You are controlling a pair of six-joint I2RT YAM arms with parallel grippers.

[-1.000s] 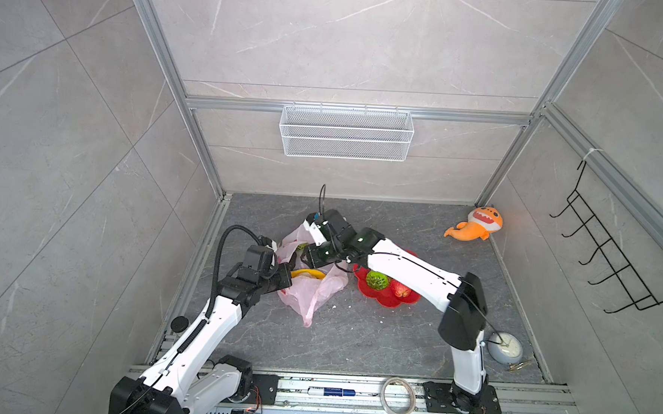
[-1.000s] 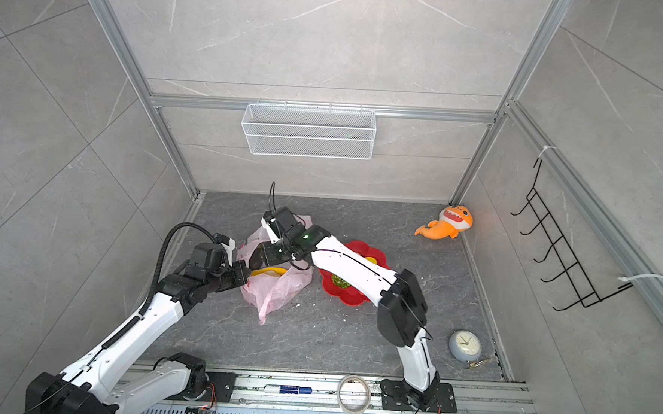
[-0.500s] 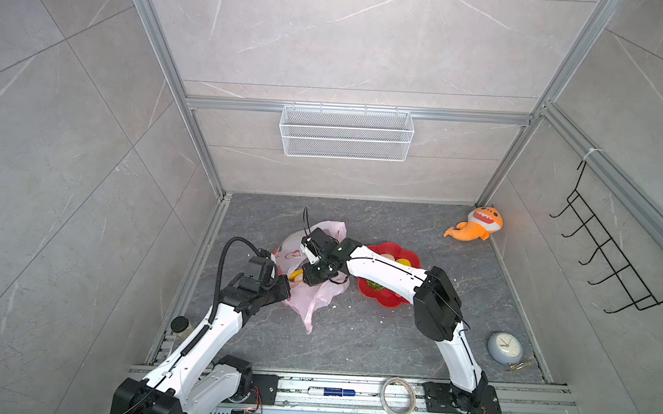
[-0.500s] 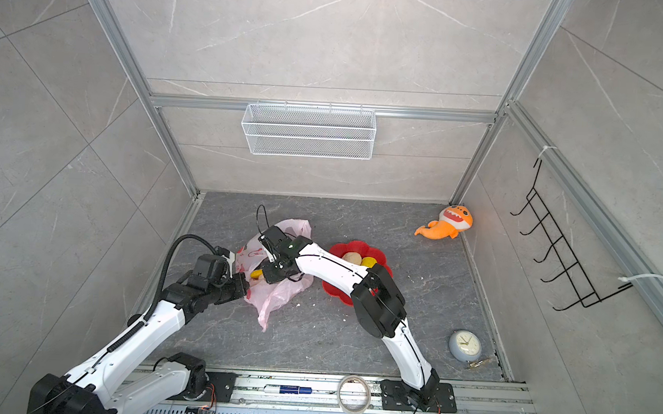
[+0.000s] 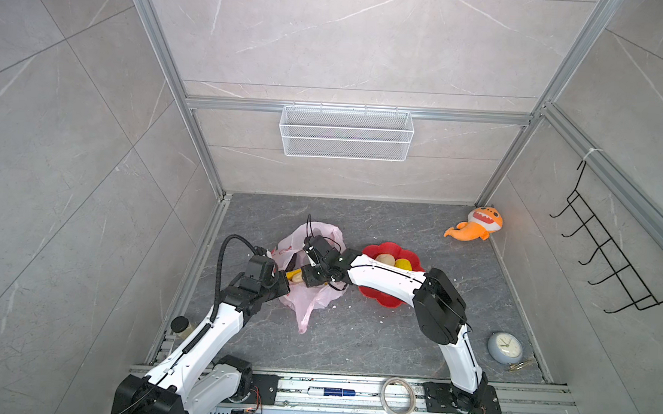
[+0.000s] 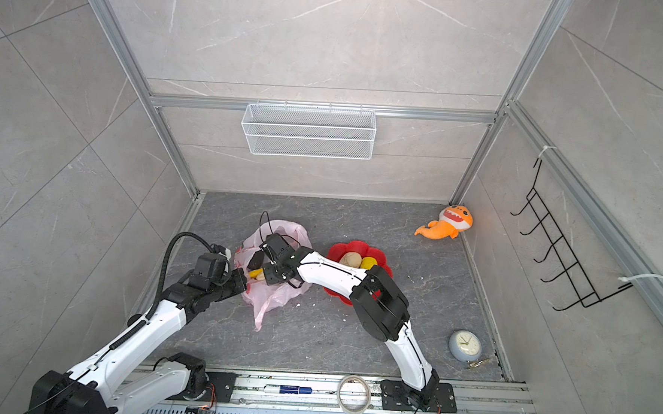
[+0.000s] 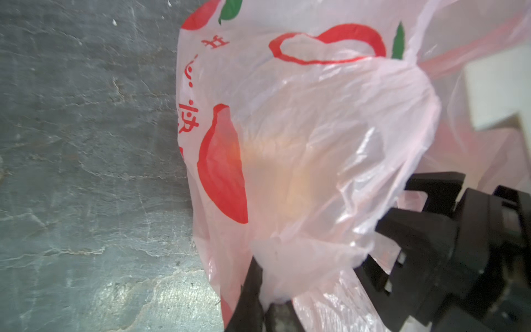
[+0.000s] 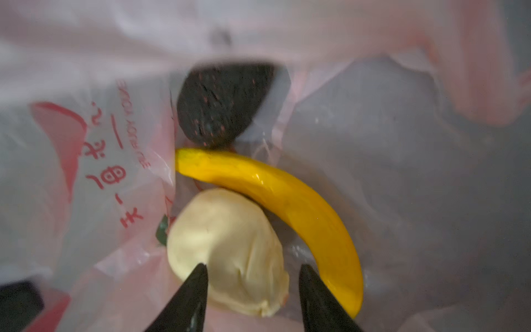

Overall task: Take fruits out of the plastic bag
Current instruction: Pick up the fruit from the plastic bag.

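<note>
The pink plastic bag (image 5: 309, 304) (image 6: 266, 302) lies on the grey floor with its mouth held up. My left gripper (image 7: 265, 304) (image 5: 285, 287) is shut on a fold of the bag's rim (image 7: 301, 258). My right gripper (image 8: 253, 266) (image 5: 302, 280) is open inside the bag, its fingertips either side of a pale cream fruit (image 8: 230, 238) without closing on it. A yellow banana (image 8: 287, 195) curves beside it, and a dark avocado (image 8: 221, 106) lies beyond. On the red plate (image 5: 379, 296) a lumpy beige fruit (image 5: 385, 259) and a small yellow one (image 5: 403, 263) show; the right arm hides the rest.
An orange plush shark (image 5: 475, 225) lies at the back right corner. A grey clock (image 5: 505, 347) sits at the front right. A tape roll (image 5: 398, 396) and a marker (image 5: 332, 391) rest on the front rail. A wire basket (image 5: 345, 132) and a black hook rack (image 5: 607, 261) hang on the walls.
My right gripper has pushed deeper into the bag, and its jaws have widened. The left gripper has kept its hold on the bag's rim.
</note>
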